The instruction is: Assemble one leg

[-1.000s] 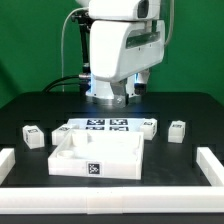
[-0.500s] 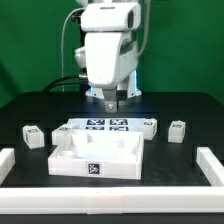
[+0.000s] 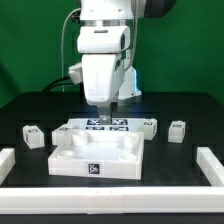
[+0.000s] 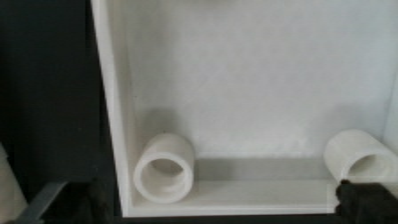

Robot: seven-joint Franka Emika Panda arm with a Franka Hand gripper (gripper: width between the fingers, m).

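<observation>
Four small white legs with marker tags lie on the black table in the exterior view: one at the left (image 3: 32, 136), one by the marker board's left end, one by the marker board's right end (image 3: 150, 126), one further right (image 3: 177, 130). My gripper (image 3: 106, 107) hangs above the back edge of the large white square panel (image 3: 70, 165), apart from every leg. In the wrist view the gripper (image 4: 205, 203) is open and empty, with its dark fingertips (image 4: 363, 194) wide apart at the panel's edge, the left one over the black table. Two corner sockets (image 4: 166, 166) (image 4: 361, 155) show in the panel. Part of a leg shows at the wrist view's left edge.
The marker board (image 3: 104, 125) lies just behind the panel, under the arm. Low white rails stand at the front left (image 3: 8, 165) and front right (image 3: 211, 166) of the table. A cable (image 3: 66, 60) hangs behind the arm.
The arm has shifted toward the exterior view's left and come lower, so the gripper now sits over the panel's back edge. The legs and panel have not moved.
</observation>
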